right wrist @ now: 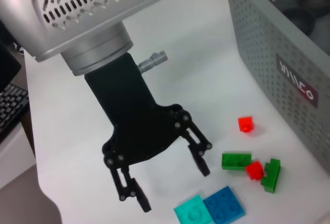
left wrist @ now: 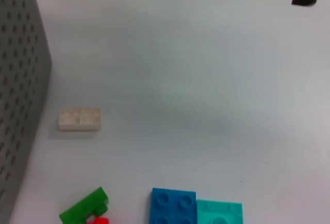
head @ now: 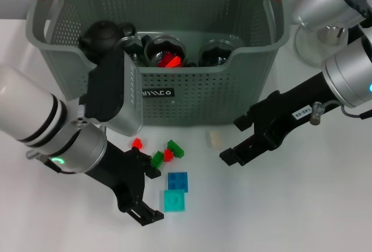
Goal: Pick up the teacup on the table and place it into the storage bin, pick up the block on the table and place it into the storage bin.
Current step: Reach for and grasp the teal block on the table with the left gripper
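storage bin (head: 203, 98) sits at the back of the white table (head: 279, 217), with dark teaware inside (a teapot (head: 102, 36) and cups (head: 165, 51), one cup showing something red). blocks are loose on the table in front of the bin: dark blue plate (head: 177, 181) touching the teal plate (head: 174, 201), green bricks (head: 174, 148) and small red ones (head: 137, 143) just beside, a cream block (head: 214, 139) nearer the bin. left gripper (head: 146, 193) hangs low next to the blue/teal pair, fingers spread wide, holding nothing. right gripper (head: 239, 139) is beside the cream block, fingers apart, empty.
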Controlling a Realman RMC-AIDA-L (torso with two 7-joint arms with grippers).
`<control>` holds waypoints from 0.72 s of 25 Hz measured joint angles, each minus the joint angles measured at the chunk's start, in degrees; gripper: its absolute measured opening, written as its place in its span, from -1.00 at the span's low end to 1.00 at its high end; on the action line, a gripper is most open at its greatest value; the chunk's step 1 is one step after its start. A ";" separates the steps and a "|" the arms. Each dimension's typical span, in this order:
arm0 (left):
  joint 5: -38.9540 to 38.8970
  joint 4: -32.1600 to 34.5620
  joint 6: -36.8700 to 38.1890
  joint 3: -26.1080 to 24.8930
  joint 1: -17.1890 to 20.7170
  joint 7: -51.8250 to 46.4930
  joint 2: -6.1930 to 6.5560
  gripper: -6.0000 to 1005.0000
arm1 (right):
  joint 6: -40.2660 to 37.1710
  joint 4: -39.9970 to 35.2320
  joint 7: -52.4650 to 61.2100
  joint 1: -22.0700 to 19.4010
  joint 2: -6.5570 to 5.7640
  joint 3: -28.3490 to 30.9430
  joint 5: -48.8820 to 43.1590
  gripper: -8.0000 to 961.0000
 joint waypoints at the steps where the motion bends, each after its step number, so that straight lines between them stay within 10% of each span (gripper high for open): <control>1: 0.22 0.22 0.02 0.48 -0.01 -0.74 -0.01 0.74 | 0.00 0.00 -0.34 -0.03 0.00 0.19 -0.01 0.93; 18: 5.19 0.44 -4.20 9.69 -1.47 -11.61 -0.18 0.74 | 0.45 0.01 -1.93 -0.30 0.02 0.87 -0.02 0.93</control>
